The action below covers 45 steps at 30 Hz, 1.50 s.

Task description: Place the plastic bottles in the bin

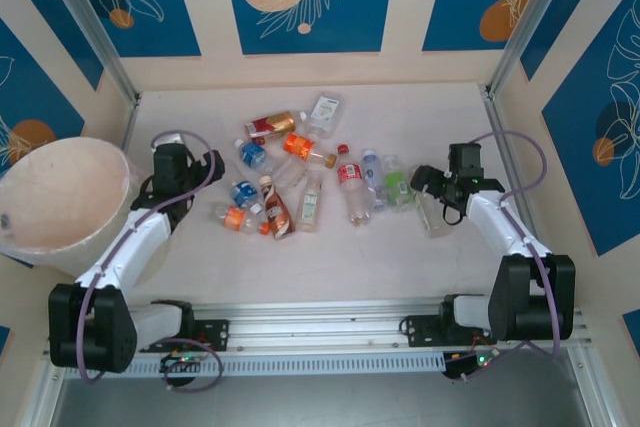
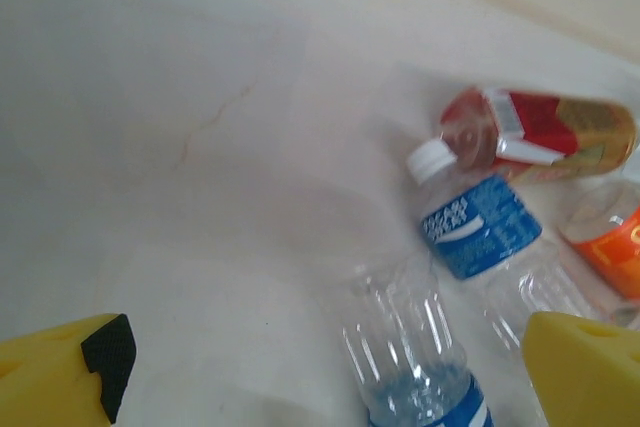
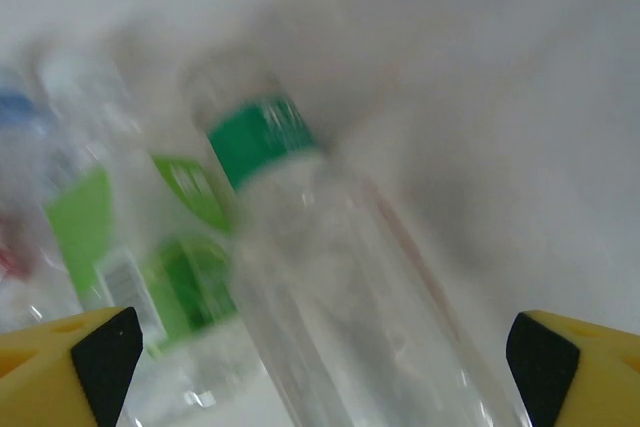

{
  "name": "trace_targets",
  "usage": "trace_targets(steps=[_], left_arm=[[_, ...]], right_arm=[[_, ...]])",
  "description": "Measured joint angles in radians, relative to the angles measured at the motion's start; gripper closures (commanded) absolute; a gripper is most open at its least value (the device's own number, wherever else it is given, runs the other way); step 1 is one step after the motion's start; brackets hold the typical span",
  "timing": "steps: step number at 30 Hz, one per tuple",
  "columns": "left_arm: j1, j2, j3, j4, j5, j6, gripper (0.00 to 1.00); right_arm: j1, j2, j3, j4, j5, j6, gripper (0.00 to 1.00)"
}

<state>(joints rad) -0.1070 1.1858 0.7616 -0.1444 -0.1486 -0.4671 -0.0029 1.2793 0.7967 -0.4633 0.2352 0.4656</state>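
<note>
Ok, bottles (image 1: 311, 202) are all lying flat on the table (image 1: 420, 112), in a loose cluster mid-table. The bin (image 1: 70, 197) is at the far left edge beside the left arm, well apart from the cluster.

Left claw (image 1: 212, 169): spread, at the left end of the cluster.
- Wrist cam has its yellow fingers (image 2: 70, 367) in both lower corners.
- A clear blue-label bottle (image 2: 420, 367) lies on the table between them. Neither finger touches it.
- Beyond it are a white-cap bottle (image 2: 475, 222) with a blue label, a red-brown bottle (image 2: 545, 132) and, at the right edge, an orange bottle (image 2: 610, 247).

Right claw (image 1: 425, 182): spread, at the right end of the cluster.
- Wrist cam is blurred.
- Its black pads (image 3: 95, 352) sit wide apart in the lower corners.
- A clear green-band bottle (image 3: 330, 277) lies in the gap between them. No visible contact with either pad.
- A green-label bottle (image 3: 170, 247) is just beside it on the left.
</note>
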Motion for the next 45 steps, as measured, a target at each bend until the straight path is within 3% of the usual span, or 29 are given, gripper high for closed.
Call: trace_targets(steps=[5, 17, 26, 34, 40, 45], left_arm=[[0.000, 0.033, 0.004, -0.096, 0.019, -0.093, 0.00], [-0.001, -0.015, 0.022, -0.169, -0.005, -0.283, 0.00], [-0.001, 0.008, 0.043, -0.160, 0.037, -0.283, 0.00], [-0.001, -0.006, 0.002, -0.055, 0.116, -0.239, 0.00], [-0.001, -0.008, 0.005, -0.032, 0.319, -0.182, 0.00], [-0.024, 0.003, 0.008, 0.067, 0.472, -0.181, 0.00]], right_arm=[[0.019, 0.017, 0.000, -0.108, 0.032, 0.017, 0.04], [0.021, 0.160, 0.021, -0.145, 0.047, 0.025, 0.09], [0.019, 0.147, 0.011, -0.132, 0.140, 0.053, 0.42], [0.023, -0.105, -0.077, -0.071, 0.195, 0.058, 0.59], [0.057, -0.375, -0.117, 0.085, 0.037, 0.039, 0.61], [0.108, -0.426, -0.151, 0.281, -0.189, 0.051, 0.61]])
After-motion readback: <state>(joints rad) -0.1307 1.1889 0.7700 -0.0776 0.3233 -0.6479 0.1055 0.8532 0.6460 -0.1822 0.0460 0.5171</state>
